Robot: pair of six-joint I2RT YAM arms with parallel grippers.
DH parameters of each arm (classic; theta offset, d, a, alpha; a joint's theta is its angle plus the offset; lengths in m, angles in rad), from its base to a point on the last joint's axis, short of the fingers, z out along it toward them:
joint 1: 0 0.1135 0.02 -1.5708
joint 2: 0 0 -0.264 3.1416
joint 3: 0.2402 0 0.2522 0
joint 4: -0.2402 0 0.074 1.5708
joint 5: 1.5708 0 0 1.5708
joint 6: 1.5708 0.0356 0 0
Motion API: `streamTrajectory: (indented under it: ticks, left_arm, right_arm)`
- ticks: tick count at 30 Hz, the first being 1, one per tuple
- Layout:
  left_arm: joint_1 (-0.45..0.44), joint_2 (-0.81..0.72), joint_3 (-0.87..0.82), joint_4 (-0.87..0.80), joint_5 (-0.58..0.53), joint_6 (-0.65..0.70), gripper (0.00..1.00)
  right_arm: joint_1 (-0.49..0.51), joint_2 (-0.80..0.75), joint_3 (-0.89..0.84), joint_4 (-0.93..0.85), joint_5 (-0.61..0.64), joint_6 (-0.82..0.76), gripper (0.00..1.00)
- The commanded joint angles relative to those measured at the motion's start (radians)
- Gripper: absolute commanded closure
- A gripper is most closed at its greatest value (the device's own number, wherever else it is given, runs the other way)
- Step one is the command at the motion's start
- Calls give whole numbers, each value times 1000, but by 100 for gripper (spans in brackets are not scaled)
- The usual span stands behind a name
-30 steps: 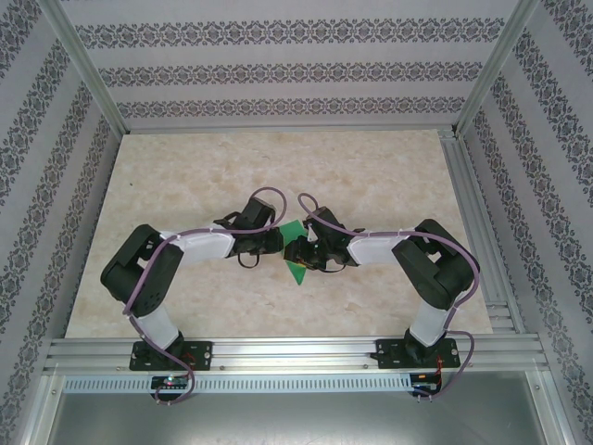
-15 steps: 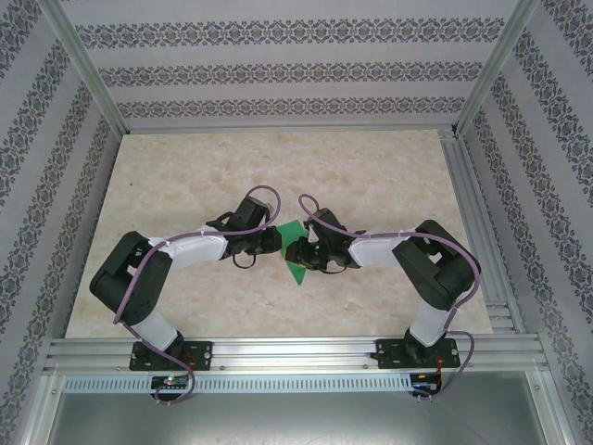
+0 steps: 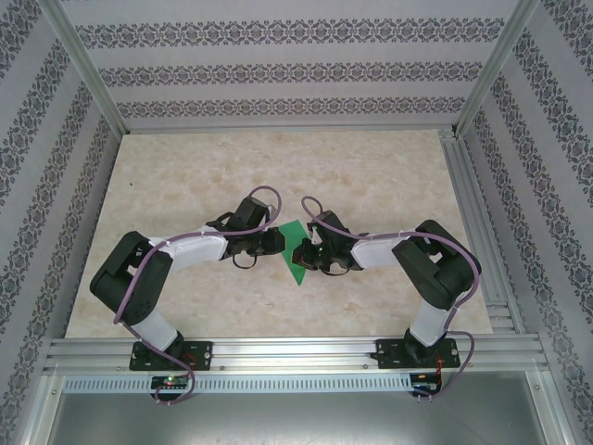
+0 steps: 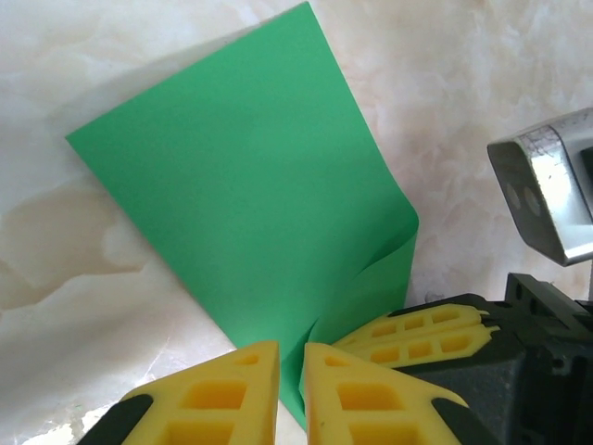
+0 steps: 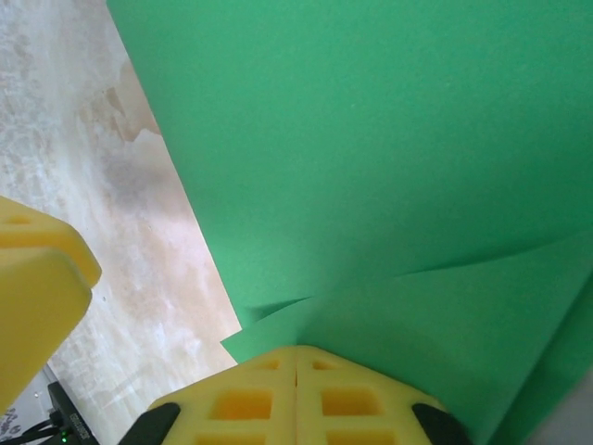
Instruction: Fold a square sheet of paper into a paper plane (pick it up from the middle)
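Green, thin and smooth: square sheet of paper (image 4: 241, 185) near the middle of the marble-patterned table (image 3: 371, 167), flat over most of its face, one corner curled up in a soft fold. Not held by left gripper (image 4: 292, 360), just above it, ribbed yellow pads almost touching. Clamped at the curled flap by right gripper (image 5: 296, 360), pads pressed flush together.
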State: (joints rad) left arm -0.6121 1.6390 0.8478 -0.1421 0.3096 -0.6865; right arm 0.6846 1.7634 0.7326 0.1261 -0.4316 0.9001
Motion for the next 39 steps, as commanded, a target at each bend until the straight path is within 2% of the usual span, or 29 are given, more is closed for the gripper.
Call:
streamTrajectory:
  ticks: [1,19,30,39]
  left_arm:
    - [-19,23,12,47,32,1,84]
    - [-57,101,18,91,98,-21,93]
    - [-59,110,-18,73,99,-11,94]
    - [-58,145,2,22,48,2,96]
  right_arm:
    - [-11,30,-27,-60,43,-14,99]
    - [-14,41,-24,-71,43,-15,100]
    - [-15,38,-25,-77,44,-12,100]
    - [-15,5,-18,-60,2,-28,100]
